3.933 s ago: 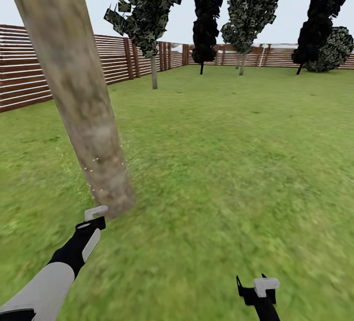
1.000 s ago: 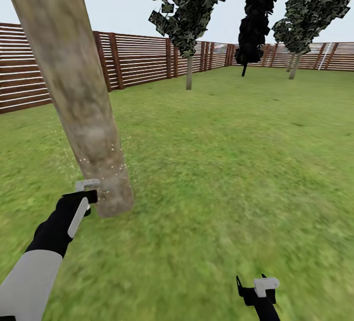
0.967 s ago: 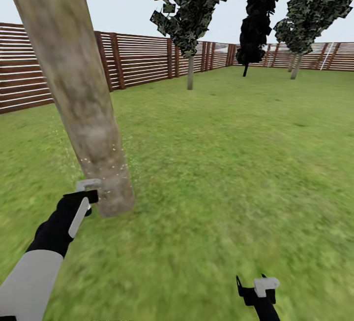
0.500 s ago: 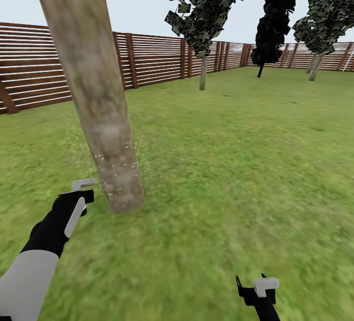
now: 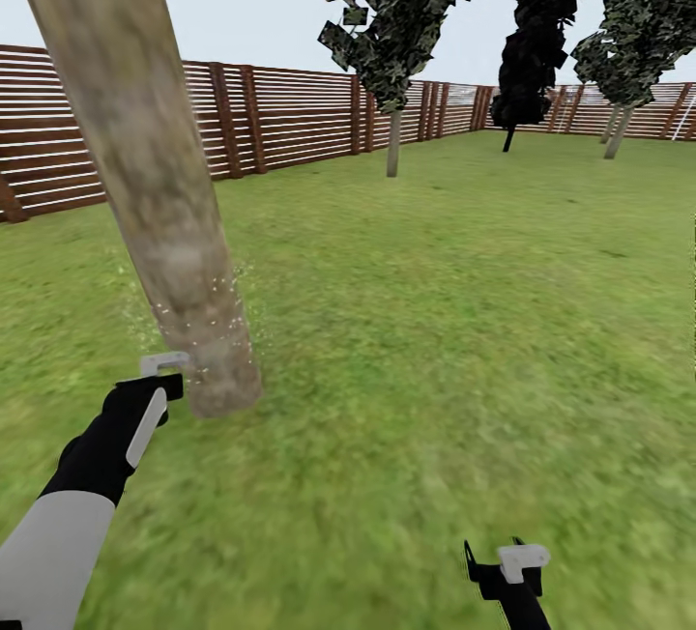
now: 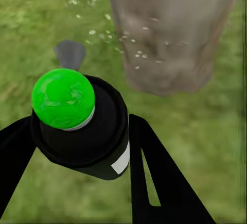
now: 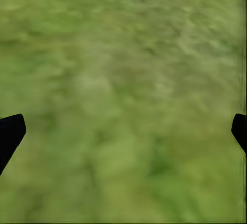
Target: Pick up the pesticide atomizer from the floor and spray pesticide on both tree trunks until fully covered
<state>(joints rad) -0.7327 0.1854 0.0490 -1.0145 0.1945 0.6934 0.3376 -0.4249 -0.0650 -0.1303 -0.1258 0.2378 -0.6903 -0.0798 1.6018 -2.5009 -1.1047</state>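
The atomizer (image 6: pixel 82 131) is clamped in the left gripper (image 6: pixel 77 147) beside the speckled trunk (image 5: pixel 184 292), while the right gripper (image 7: pixel 123 131) is held apart over grass (image 7: pixel 128 54).

Grass lawn (image 5: pixel 464 321) under tree trunk (image 5: pixel 193 321)

The left arm reaches forward and low, its grey forearm and black wrist ending just beside the base of the tree trunk (image 5: pixel 184 253). The left gripper (image 6: pixel 77 147) is clamped on the pesticide atomizer (image 6: pixel 82 126), a black finger on each side of it. The right gripper (image 7: pixel 123 131) hangs low, well apart from the trunk, its fingertips (image 7: pixel 10 131) spread wide.
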